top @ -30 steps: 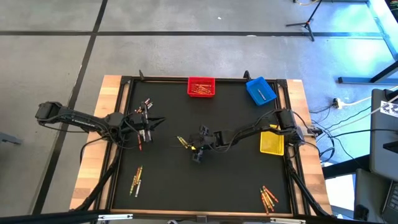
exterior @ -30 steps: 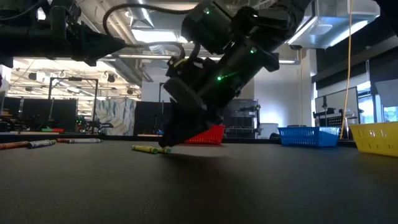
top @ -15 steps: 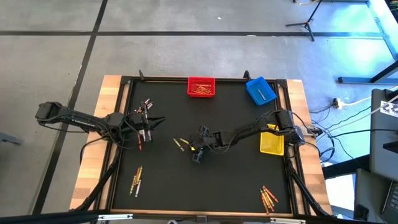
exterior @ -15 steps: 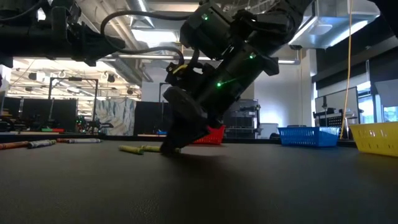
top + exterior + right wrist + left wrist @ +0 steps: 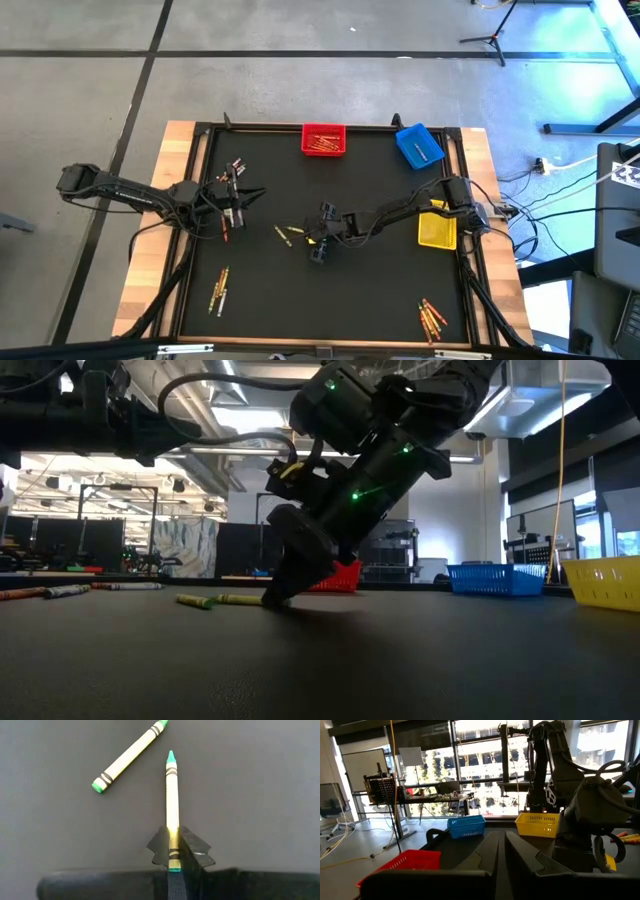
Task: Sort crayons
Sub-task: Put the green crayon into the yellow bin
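Observation:
My right gripper (image 5: pixel 173 840) is at the middle of the black mat (image 5: pixel 370 290), shut on a yellow-wrapped, green-tipped crayon (image 5: pixel 172 795). A second crayon (image 5: pixel 127 757) of the same look lies flat on the mat just past it, toward the table's left; both crayons (image 5: pixel 215 600) show in the low view. My left gripper (image 5: pixel 243 198) hangs shut over the mat's left part, above a few crayons (image 5: pixel 226 222). It holds nothing. My right gripper pinches the crayon's blunt end (image 5: pixel 172 851) between its two fingertips (image 5: pixel 192 849). The fingers slant down from the table's right and lie along the crayon. Its green tip (image 5: pixel 171 755) points away from the fingers, toward the table's left, and its length lies low along the mat (image 5: pixel 240 599).
A red bin (image 5: pixel 324 139) with crayons and a blue bin (image 5: pixel 419 145) stand at the far edge, a yellow bin (image 5: pixel 436 229) at the right. Loose crayons lie near left (image 5: pixel 219 289), near right (image 5: pixel 432 318) and far left (image 5: pixel 237 165).
My right gripper has stayed at the mat's middle, rolled a little and shut on one crayon. The two crayons lay together before; the free one has slid along the mat toward the table's left.

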{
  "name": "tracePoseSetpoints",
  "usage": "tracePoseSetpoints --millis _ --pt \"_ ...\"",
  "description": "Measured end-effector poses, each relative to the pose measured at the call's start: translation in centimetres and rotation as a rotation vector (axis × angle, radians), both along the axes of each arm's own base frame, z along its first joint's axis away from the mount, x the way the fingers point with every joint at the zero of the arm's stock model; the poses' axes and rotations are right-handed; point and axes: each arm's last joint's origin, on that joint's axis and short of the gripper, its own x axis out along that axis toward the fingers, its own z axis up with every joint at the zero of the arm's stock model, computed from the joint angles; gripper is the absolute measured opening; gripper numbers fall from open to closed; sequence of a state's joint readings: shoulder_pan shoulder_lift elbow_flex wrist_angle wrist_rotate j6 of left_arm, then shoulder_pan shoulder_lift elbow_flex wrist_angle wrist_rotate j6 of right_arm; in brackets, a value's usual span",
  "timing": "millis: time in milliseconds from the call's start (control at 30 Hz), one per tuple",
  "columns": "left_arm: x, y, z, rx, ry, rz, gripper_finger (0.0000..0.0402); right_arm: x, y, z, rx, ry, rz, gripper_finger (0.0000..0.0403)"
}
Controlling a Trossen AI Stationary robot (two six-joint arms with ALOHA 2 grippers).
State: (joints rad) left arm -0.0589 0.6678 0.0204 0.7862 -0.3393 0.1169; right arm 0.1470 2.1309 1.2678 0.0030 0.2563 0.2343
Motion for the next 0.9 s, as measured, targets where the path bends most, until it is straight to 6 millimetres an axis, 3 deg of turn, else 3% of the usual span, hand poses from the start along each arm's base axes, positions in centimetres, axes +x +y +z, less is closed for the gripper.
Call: tracePoseSetpoints --millis 167,400,667,900 --pt "0.0 0.0 0.0 -0.001 0.000 0.000 0.0025 -0.8 0.4 1.2 -0.044 0.036 0.022 0.0022" --pt "0.0 0.0 0.0 -0.007 0.001 -0.001 0.0025 -2.8 0.8 5.5 -0.087 0.075 -0.009 0.0022" --pt "0.0 0.0 -0.1 -0.008 0.007 -0.008 0.0025 -7.3 1.3 10.1 -0.158 0.178 -0.177 0.0018" --pt "0.0 0.0 -0.1 -0.007 0.008 -0.009 0.0025 -13.3 2.1 11.8 -0.124 0.223 -0.379 0.0018"
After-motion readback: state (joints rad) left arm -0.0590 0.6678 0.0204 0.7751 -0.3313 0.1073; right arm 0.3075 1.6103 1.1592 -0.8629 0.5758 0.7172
